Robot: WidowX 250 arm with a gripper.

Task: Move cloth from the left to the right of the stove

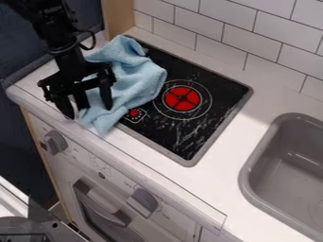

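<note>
The black gripper point(88, 111) hangs over the left end of the counter, at the lower left side of the cloth. It stands open, its fingers apart, one near the counter's front left edge and the other in front of the cloth. The light blue cloth point(133, 75) lies crumpled across the left part of the black stove point(217, 101), spilling over onto the white counter towards the front edge. Part of the cloth is hidden behind the gripper.
A red burner mark point(182, 98) shows on the stove's right part. The grey sink point(287, 163) is set into the counter farther right. White wall tiles point(224, 21) line the back, and the oven front with its knobs point(143, 201) drops below the counter edge.
</note>
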